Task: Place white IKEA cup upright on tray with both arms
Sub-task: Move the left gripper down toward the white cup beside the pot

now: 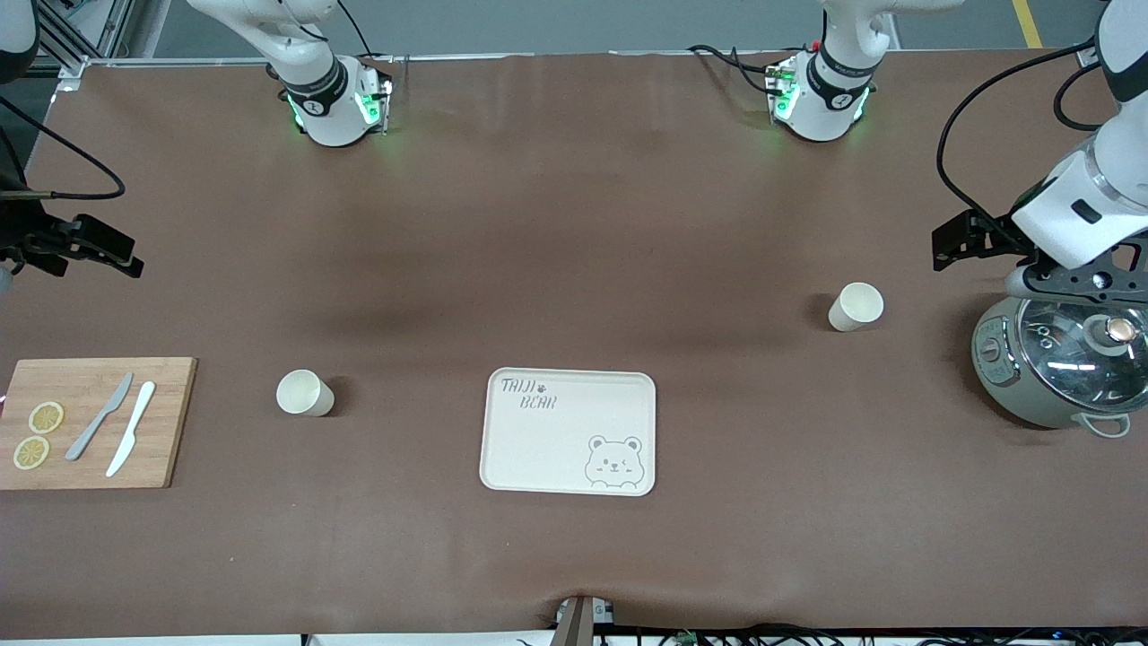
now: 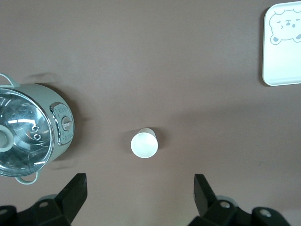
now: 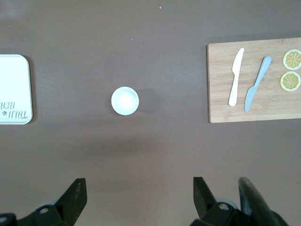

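Though cropped, left hand gapes, pot overlapped.

Cut off at the edges, covered, or too small to read

In the front view the left gripper is partly covered by its own white wrist and overlaps the rice cooker, hiding part of the glass lid; whether its fingers are parted cannot be told there. The right gripper runs off the picture's edge, its arm partly out of sight. The cutting board is clipped at the edge. In the wrist views the tray shows only one end, the cooker is cut off, and the dial markings stay too small to read.
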You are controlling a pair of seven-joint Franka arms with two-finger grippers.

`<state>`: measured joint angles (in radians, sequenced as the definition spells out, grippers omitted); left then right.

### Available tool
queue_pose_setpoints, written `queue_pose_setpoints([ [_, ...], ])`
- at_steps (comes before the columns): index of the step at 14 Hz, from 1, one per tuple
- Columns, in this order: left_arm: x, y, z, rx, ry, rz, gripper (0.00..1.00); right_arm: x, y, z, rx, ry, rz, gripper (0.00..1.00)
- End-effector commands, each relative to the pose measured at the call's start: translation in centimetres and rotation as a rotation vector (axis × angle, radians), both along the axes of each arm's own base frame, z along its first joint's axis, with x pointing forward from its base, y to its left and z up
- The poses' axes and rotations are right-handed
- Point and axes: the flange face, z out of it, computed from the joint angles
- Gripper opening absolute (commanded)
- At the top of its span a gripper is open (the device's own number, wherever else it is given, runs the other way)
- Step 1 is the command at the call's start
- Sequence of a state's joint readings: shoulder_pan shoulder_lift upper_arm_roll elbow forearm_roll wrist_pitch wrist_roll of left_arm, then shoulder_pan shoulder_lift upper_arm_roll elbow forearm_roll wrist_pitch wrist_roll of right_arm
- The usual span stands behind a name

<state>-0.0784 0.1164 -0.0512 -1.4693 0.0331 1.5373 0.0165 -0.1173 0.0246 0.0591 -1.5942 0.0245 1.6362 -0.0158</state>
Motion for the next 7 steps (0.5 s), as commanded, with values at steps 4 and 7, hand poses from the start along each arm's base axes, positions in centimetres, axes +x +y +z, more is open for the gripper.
queue_pose_setpoints([
  [4,0.49,-0.65,-0.59,0.008,0.001,-0.008,1.0,0.13,0.19,0.16,0.005,-0.001,0.012,1.0],
  [7,0.41,-0.84,-0.64,0.01,0.002,-0.012,1.0,0.13,0.18,0.16,0.003,-0.001,0.012,1.0],
])
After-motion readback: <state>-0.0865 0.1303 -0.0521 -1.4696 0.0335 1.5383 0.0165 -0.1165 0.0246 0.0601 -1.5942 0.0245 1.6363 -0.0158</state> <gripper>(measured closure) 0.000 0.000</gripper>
